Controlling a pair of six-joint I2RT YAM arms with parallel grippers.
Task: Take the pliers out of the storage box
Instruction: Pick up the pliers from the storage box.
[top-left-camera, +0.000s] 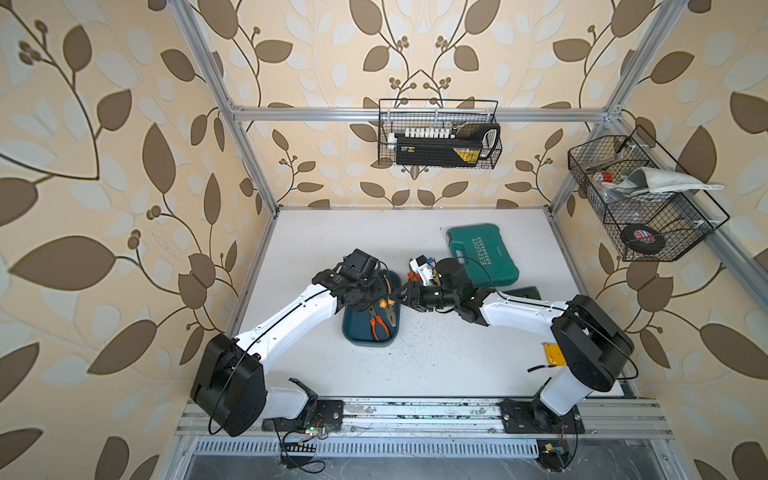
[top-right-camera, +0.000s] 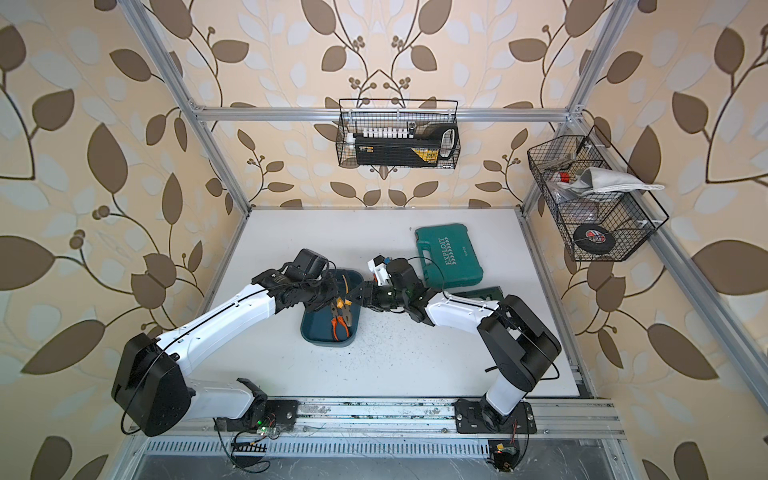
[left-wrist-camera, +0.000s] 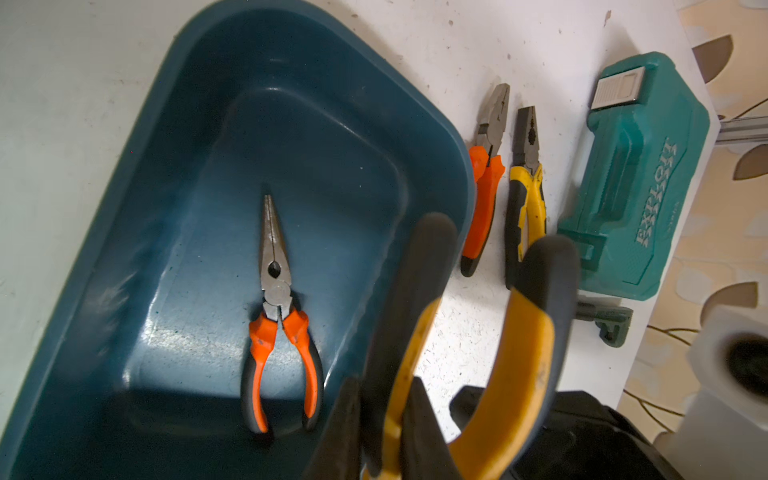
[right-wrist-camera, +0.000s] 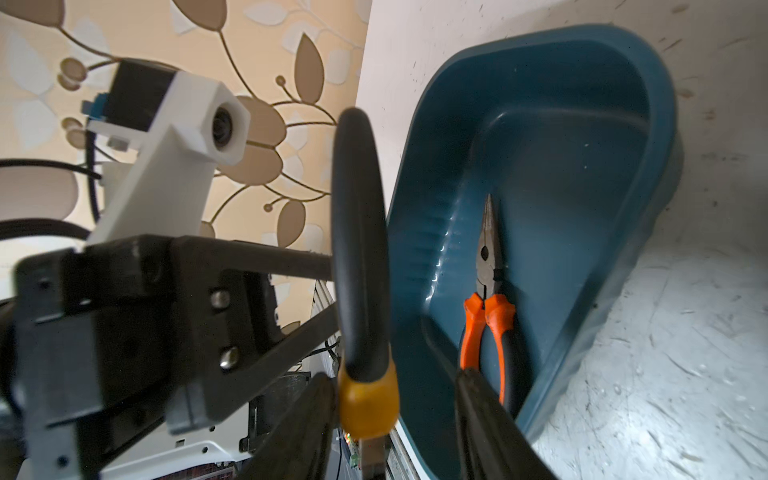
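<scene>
Storage box (left-wrist-camera: 187, 124) showing dark blue-teal. Orange-blk pliers (left-wrist-camera: 276, 291), plus yellow-blk pliers (left-wrist-camera: 511, 353). Case (left-wrist-camera: 636, 166) green, wallpaper (top-left-camera: 124, 124) beige w/ brown leaves.

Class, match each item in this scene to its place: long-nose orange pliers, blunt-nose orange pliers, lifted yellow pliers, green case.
Items:
1. long-nose orange pliers
2. blunt-nose orange pliers
3. lifted yellow pliers
4. green case

Places:
A. gripped in the left pincer
B. on the table, lettered EXPLOIT
C. lying in the storage box
D. on the table, between the storage box and a second yellow pair

Pairs: 1-C, 2-D, 3-A, 4-B
</scene>
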